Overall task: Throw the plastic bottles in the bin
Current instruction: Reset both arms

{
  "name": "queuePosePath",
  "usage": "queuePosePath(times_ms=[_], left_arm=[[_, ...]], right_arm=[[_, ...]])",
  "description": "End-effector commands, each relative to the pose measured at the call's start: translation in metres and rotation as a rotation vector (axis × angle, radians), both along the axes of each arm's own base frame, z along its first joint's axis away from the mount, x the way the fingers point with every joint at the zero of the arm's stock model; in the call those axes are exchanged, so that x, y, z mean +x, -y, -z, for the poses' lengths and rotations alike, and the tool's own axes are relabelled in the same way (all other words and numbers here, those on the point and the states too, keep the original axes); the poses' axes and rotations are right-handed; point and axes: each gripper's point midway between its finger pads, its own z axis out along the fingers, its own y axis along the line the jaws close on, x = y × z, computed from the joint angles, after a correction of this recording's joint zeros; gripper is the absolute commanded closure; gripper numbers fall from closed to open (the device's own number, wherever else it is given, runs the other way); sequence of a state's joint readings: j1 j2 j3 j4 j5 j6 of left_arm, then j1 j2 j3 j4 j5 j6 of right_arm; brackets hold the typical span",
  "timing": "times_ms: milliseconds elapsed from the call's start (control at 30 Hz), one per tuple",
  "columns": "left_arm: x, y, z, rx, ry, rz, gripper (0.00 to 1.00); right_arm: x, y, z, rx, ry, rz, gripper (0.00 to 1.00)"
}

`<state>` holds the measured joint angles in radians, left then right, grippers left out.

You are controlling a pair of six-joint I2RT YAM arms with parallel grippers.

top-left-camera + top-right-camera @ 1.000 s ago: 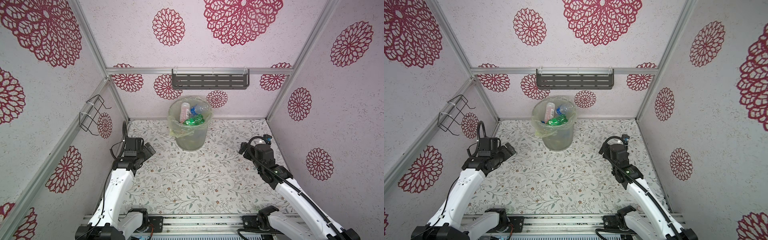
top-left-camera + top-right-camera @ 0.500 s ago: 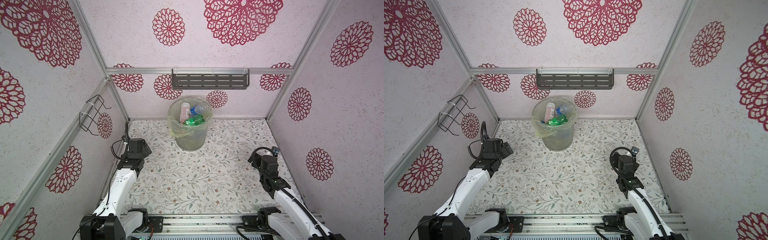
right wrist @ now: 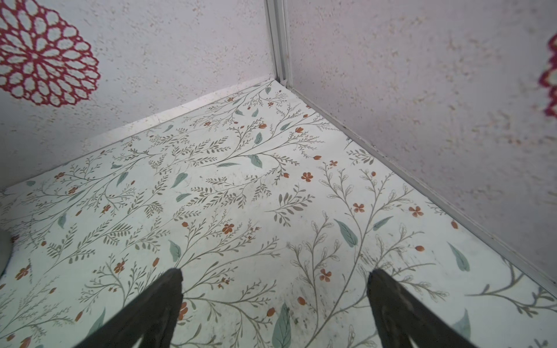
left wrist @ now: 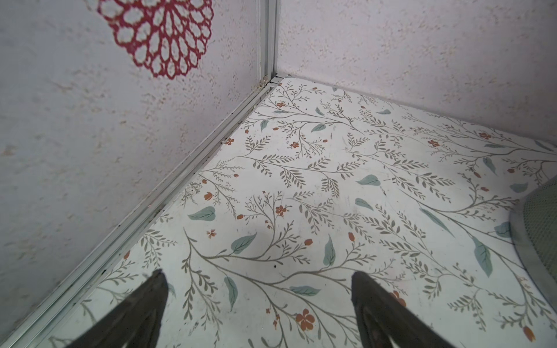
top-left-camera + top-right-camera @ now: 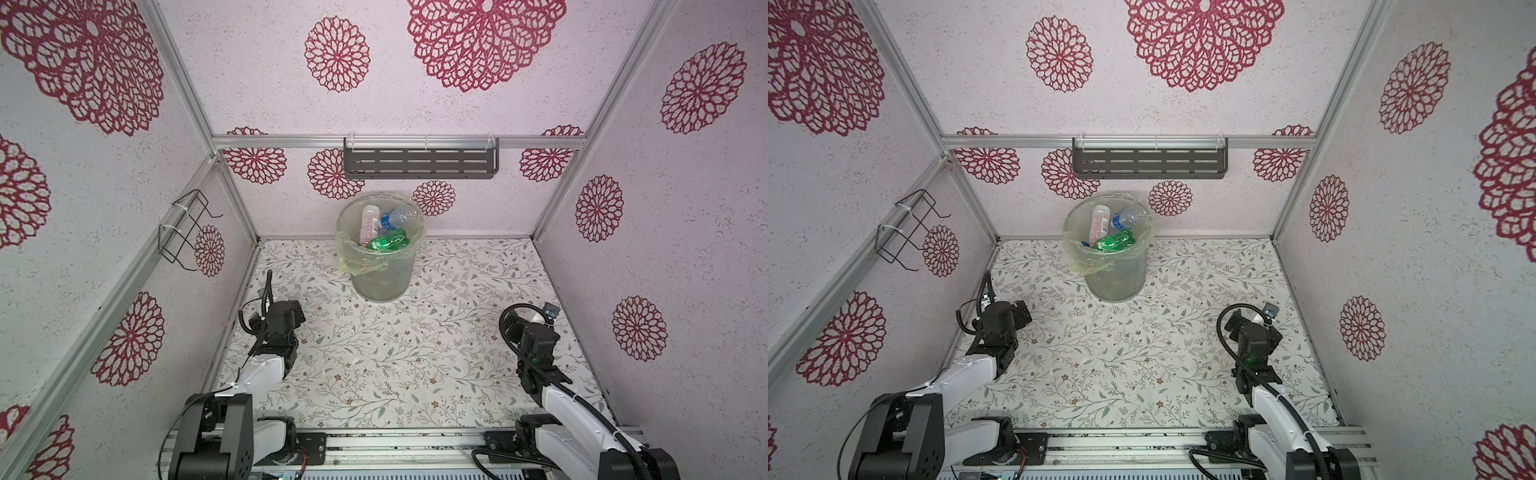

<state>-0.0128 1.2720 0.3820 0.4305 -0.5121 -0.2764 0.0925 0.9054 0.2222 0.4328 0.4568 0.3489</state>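
The bin [image 5: 380,274] [image 5: 1115,278], a translucent bucket with a yellowish bag over its rim, stands at the back middle of the floor. In both top views three plastic bottles lie inside it: a clear one with a pink label [image 5: 369,224] [image 5: 1099,224], a clear one with a blue label [image 5: 392,219] [image 5: 1127,218] and a green one [image 5: 388,241] [image 5: 1115,241]. My left gripper [image 5: 291,309] [image 5: 1013,311] [image 4: 256,275] hovers low by the left wall, open and empty. By the right wall, my right gripper [image 5: 528,324] [image 5: 1250,326] [image 3: 275,272] is also open and empty. The bin's side [image 4: 542,229] shows at the edge of the left wrist view.
A dark slotted shelf [image 5: 419,163] hangs on the back wall above the bin. A black wire rack [image 5: 185,230] sticks out from the left wall. Patterned walls close three sides, and an aluminium rail [image 5: 395,440] runs along the front between the arm bases.
Both arms have drawn back toward the front, and the grippers now sit lower and nearer the side walls. Both grippers stayed open. The bin and its bottles have not moved.
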Motion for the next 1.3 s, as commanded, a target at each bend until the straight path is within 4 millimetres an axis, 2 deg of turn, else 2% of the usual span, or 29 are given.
queuePosePath(times_ms=[0,100,267,300,400,600,733,767,833,900,933,1033,1100,1267], left_arm=[[0.018,-0.004,-0.041,0.078,0.212,0.010,0.03],[0.023,-0.003,-0.042,0.119,0.205,0.045,0.03],[0.019,-0.021,-0.025,0.065,0.302,0.031,0.03],[0.018,-0.023,-0.019,0.060,0.316,0.035,0.03],[0.013,-0.023,-0.021,0.054,0.349,0.046,0.03],[0.037,-0.015,-0.017,0.043,0.272,0.127,0.03],[0.049,-0.012,-0.012,0.030,0.214,0.156,0.03],[0.050,-0.013,-0.010,0.025,0.201,0.150,0.03],[0.053,-0.011,-0.009,0.025,0.183,0.162,0.03],[0.053,-0.012,-0.009,0.024,0.182,0.161,0.03],[0.053,-0.012,-0.008,0.025,0.181,0.161,0.03],[0.053,-0.011,-0.009,0.026,0.181,0.162,0.03],[0.053,-0.011,-0.009,0.027,0.183,0.161,0.03],[0.053,-0.010,-0.009,0.030,0.179,0.164,0.03]], right_arm=[[0.004,0.011,-0.027,-0.076,0.118,0.042,0.01],[0.004,0.011,-0.019,-0.115,0.125,0.031,0.01],[-0.003,0.015,-0.005,-0.108,0.159,0.056,0.01],[-0.005,0.018,-0.006,-0.102,0.182,0.079,0.01],[-0.008,0.023,-0.010,-0.119,0.214,0.102,0.01],[-0.004,0.025,-0.019,-0.168,0.275,0.097,0.01],[-0.001,0.026,-0.017,-0.197,0.320,0.090,0.01],[0.002,0.015,-0.014,-0.202,0.311,0.016,0.01],[0.020,0.000,-0.008,-0.222,0.268,-0.086,0.01],[0.034,-0.009,-0.002,-0.256,0.249,-0.133,0.01],[0.033,-0.008,0.004,-0.237,0.209,-0.134,0.01],[0.049,-0.003,0.011,-0.231,0.140,-0.112,0.01],[0.057,0.002,0.012,-0.225,0.119,-0.083,0.01],[0.063,-0.003,0.014,-0.239,0.086,-0.101,0.01]])
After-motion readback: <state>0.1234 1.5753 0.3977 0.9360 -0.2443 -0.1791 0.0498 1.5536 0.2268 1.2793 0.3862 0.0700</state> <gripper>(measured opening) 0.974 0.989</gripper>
